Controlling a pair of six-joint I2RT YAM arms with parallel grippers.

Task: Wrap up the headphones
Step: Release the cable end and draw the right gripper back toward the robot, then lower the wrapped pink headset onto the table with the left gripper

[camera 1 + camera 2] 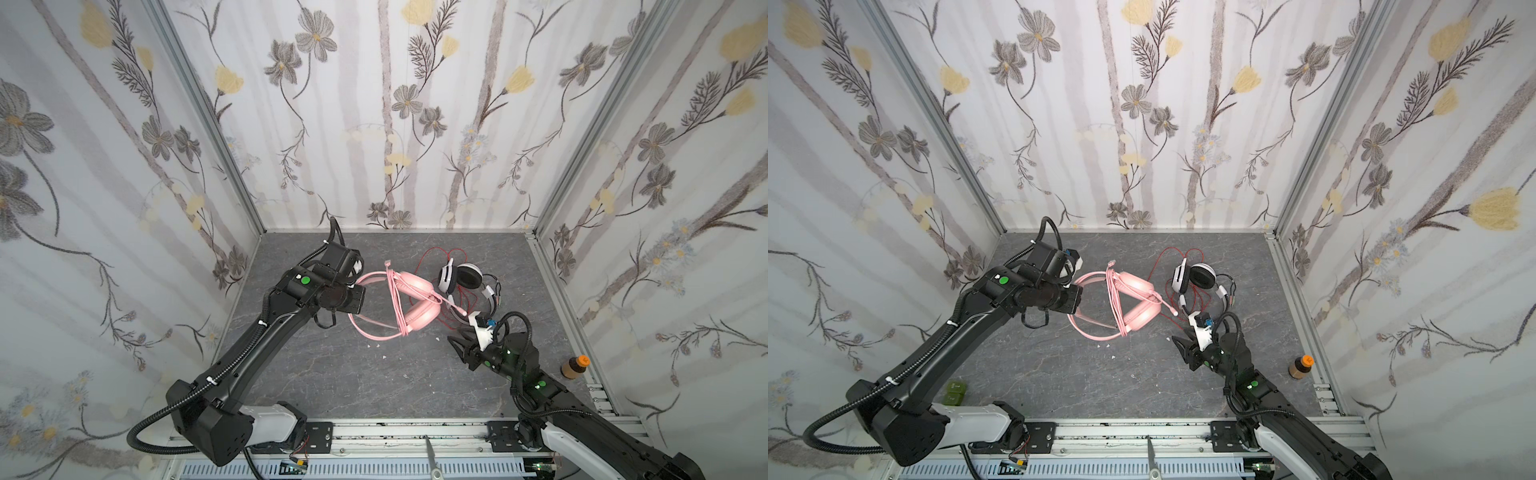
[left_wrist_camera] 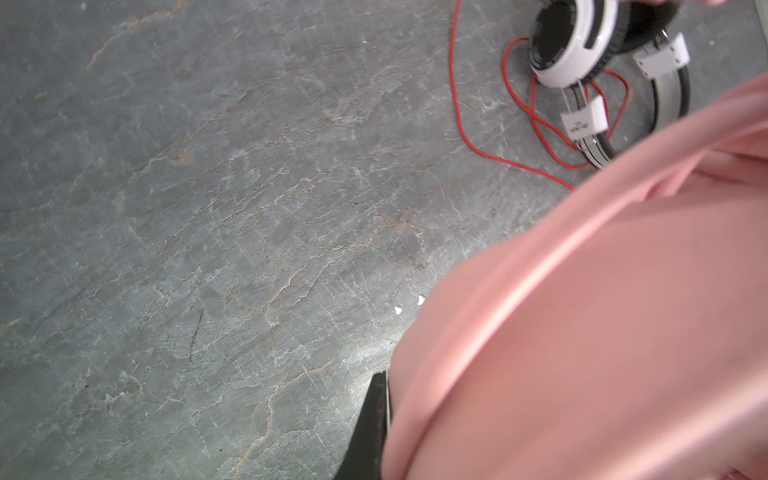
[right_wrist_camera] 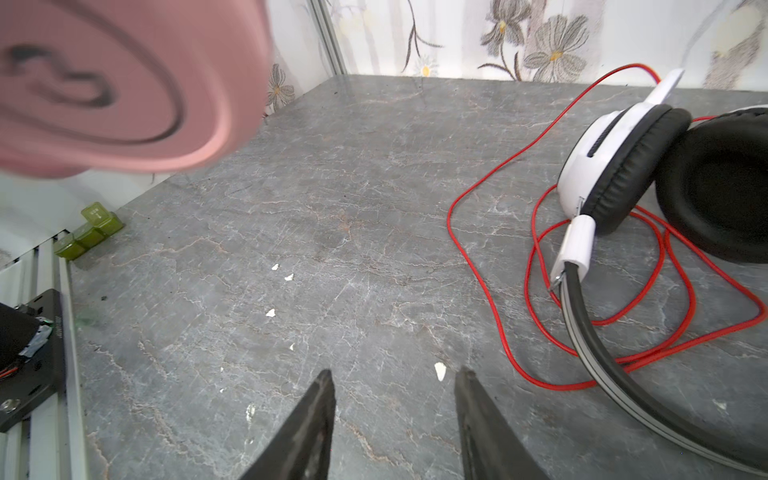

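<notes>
The left gripper (image 1: pixel 358 286) is clamped on the band of the pink headset (image 1: pixel 415 286). The right gripper (image 3: pixel 395 374) hangs with jaws apart and empty, near the white-and-black headset (image 3: pixel 623 166) lying on the table (image 1: pixel 332 374). The right wrist view shows a pink earcup close up, off the table, and green blocks (image 3: pixel 89 230) farther off, while both top views show a brown bottle (image 1: pixel 575 365), contents unclear, by the right wall.
</notes>
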